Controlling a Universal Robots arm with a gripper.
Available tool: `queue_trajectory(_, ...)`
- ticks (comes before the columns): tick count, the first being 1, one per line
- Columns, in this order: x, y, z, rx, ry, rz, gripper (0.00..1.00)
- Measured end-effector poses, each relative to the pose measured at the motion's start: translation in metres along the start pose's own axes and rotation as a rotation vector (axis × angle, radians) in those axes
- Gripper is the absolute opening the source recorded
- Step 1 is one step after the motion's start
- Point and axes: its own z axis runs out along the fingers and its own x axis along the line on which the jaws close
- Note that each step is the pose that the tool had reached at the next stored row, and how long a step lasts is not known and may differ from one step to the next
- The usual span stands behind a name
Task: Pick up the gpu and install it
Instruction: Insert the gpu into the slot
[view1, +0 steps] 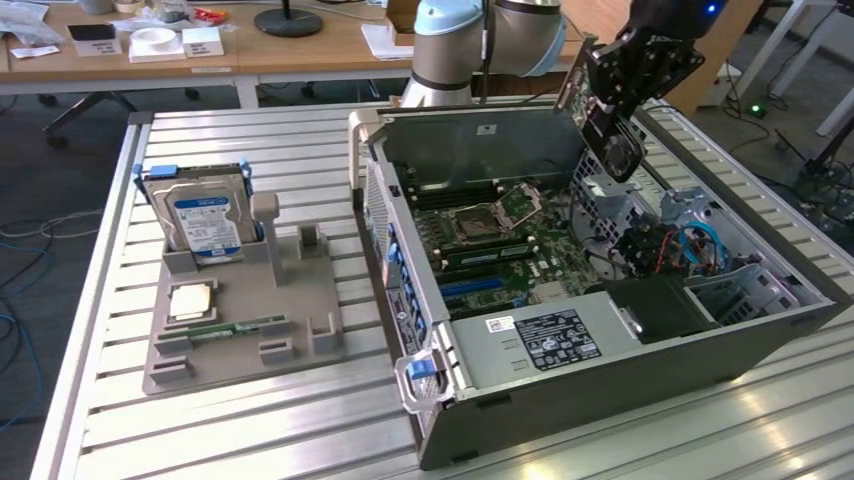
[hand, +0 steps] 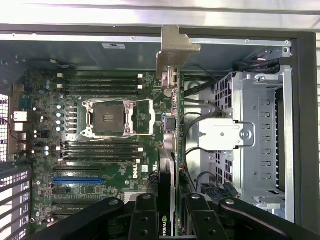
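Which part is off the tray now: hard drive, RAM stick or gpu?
The gpu, held over the open case; the hard drive and RAM stick sit on the grey tray.

You have one open grey metal computer case (view1: 694, 372). Inside it, count one green motherboard (hand: 125, 172), one square silver processor socket (hand: 107, 117) and one long blue expansion slot (hand: 77, 180). Over it: one thin flat black-and-green gpu (view1: 617, 148). Beside it: one grey plastic fixture tray (view1: 234, 352), carrying one boxy hard drive with a blue-white label (view1: 203, 222), one narrow green RAM stick (view1: 238, 328) and one small square beige processor chip (view1: 191, 300).
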Motion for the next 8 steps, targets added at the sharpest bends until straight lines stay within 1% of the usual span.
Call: queue_trajectory(8,0.0000,0.0000,0.0000,0.0001,0.0000,0.000,0.26)
